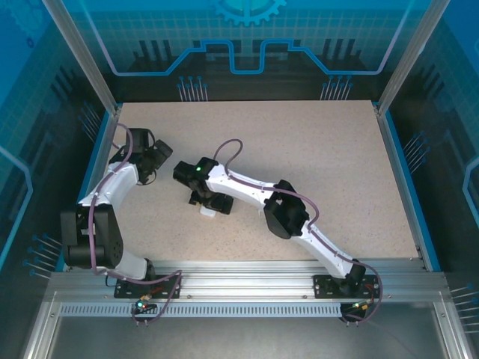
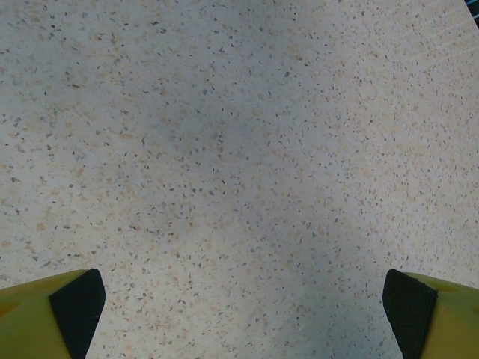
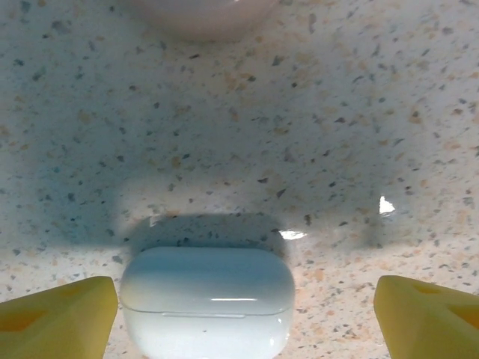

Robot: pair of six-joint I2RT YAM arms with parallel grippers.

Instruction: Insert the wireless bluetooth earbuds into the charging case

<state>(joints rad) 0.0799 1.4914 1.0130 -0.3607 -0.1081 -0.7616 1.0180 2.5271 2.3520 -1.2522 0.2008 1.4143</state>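
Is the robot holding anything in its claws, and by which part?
Nothing is held. The left gripper is open above the table. The right gripper is open around the closed white case, with a clear gap on one side, so it isn't squeezing it.

A closed white case (image 3: pixel 207 299) sits between the wide-spread jaws of the right pincer (image 3: pixel 243 303). It is just beside one jaw, with bare tabletop (image 3: pixel 337 164) open toward the other. Ahead is free surface, then a pinkish case (image 3: pixel 198 13). Between and ahead of the left pincer (image 2: pixel 239 299), whose jaws are spread wide, the tabletop lies bare.
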